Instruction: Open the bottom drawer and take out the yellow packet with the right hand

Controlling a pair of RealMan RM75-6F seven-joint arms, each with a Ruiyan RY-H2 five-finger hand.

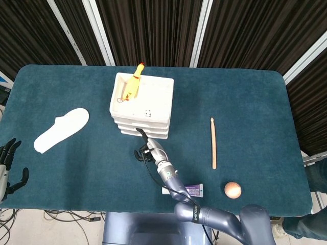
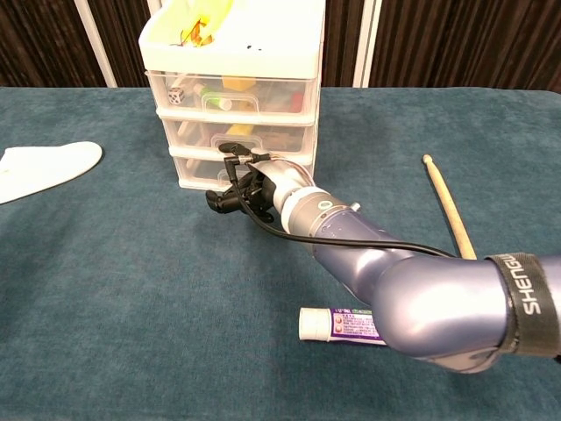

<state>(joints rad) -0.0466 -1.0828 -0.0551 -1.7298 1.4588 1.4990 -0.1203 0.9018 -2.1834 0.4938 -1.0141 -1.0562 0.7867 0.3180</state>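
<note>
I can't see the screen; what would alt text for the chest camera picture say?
The right robot hand reaches to the front of the bottom drawer of a white three-drawer unit on a teal table. A toothpaste tube lies near the arm, a drumstick to the right, a white insole far left.

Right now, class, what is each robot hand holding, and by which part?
Neither plainly holds anything. The right hand is at the white plastic drawer unit's closed bottom drawer; a grip cannot be told. The left hand hangs open.

Lab: curtained backdrop (image 1: 153, 25), test table (image 1: 255, 92).
</note>
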